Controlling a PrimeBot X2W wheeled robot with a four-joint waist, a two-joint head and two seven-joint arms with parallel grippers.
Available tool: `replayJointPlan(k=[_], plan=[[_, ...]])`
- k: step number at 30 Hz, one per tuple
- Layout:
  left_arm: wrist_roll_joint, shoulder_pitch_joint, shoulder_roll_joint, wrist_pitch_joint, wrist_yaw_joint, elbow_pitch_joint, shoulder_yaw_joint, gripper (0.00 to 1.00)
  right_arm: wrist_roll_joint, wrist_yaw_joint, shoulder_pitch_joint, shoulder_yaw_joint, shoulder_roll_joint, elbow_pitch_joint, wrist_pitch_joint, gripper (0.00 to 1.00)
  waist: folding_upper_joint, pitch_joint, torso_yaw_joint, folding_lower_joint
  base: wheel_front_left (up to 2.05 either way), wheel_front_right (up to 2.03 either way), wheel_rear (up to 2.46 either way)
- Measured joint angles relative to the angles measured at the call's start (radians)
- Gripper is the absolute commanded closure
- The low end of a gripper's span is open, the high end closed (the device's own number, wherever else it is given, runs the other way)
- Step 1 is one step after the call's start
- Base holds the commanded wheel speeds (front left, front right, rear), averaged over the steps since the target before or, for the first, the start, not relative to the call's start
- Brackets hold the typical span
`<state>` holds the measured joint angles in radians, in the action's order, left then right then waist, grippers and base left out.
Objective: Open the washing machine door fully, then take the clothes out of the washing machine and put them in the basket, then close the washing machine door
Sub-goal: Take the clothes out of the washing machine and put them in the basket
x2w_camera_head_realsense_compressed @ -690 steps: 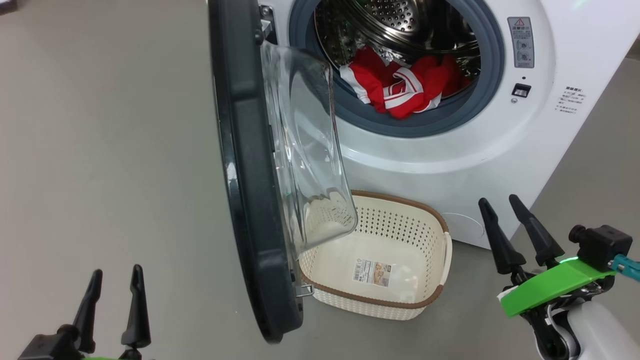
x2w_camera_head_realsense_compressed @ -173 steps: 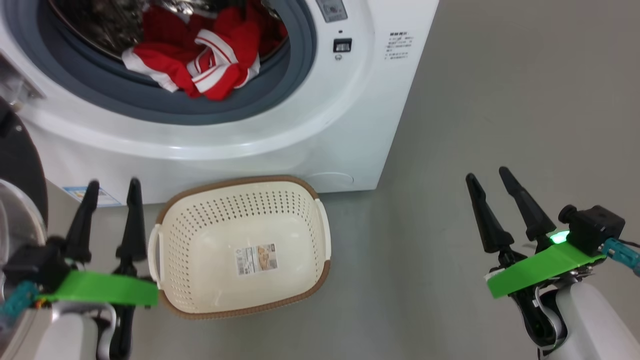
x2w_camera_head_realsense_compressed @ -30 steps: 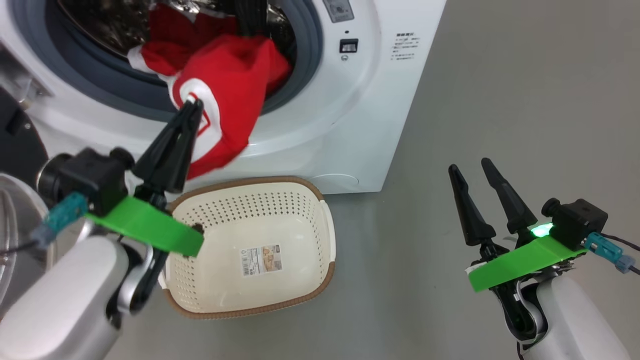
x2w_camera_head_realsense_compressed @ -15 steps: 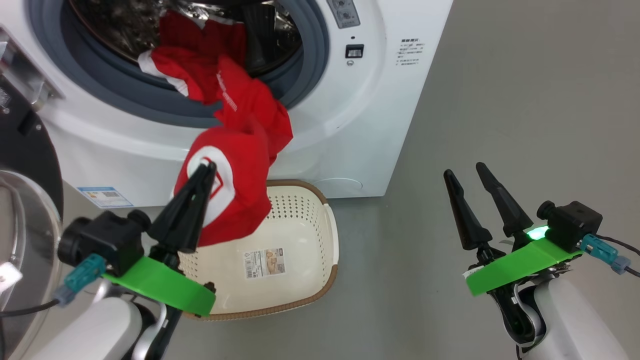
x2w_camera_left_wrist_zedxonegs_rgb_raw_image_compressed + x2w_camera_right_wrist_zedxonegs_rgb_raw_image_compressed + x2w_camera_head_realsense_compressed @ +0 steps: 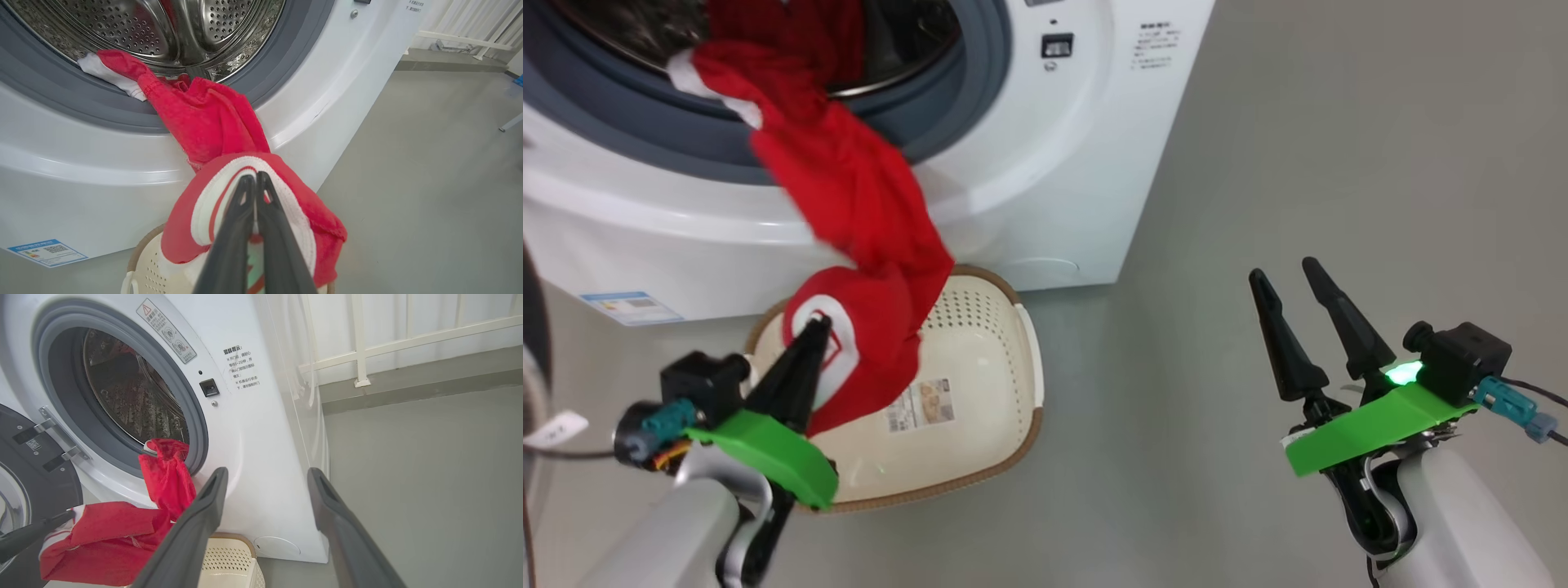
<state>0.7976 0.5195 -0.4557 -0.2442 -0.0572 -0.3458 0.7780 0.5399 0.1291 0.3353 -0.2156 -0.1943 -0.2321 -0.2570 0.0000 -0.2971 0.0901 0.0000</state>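
Firmly L tool (image 5: 817,323) pinches clothes (image 5: 858,188), R tool (image 5: 1283,268) spread wide

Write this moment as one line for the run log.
left gripper: shut on clothes | clothes: half out of washing machine, above basket | right gripper: open, empty

Clothes (image 5: 849,188) across washing machine (image 5: 1045,163) mouth

The basket (image 5: 984,327) before the washing machine (image 5: 1054,163), clothes (image 5: 866,204) apparently over it
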Motion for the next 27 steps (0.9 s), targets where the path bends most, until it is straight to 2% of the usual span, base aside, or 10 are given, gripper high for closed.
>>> replayJointPlan(k=[8, 11, 18, 27], plan=[[-0.05, 0.077, 0.103, -0.004, 0.109, -0.254, -0.105, 1.0, -0.002, 0.0, 0.04, 0.001, 0.001, 0.014, 0.0, 0.0, 0.0, -0.056, 0.04, 0.0, 0.0, 0.0, 0.0], [-0.092, 0.092, 0.135, -0.004, 0.134, -0.33, -0.143, 1.0, -0.003, 0.0, 0.047, -0.001, 0.002, 0.015, 0.0, 0.0, 0.0, -0.076, 0.056, 0.0, 0.0, 0.0, 0.0], [-0.156, 0.147, 0.182, -0.004, 0.173, -0.5, -0.207, 1.0, -0.01, 0.0, 0.062, -0.002, 0.006, 0.023, 0.0, 0.0, 0.0, -0.123, 0.092, 0.0, 0.0, 0.0, 0.0], [-0.189, 0.187, 0.207, -0.004, 0.185, -0.634, -0.258, 1.0, -0.01, 0.0, 0.084, -0.002, 0.019, 0.031, 0.0, 0.0, 0.0, -0.17, 0.141, 0.0, 0.0, 0.0, 0.0]])
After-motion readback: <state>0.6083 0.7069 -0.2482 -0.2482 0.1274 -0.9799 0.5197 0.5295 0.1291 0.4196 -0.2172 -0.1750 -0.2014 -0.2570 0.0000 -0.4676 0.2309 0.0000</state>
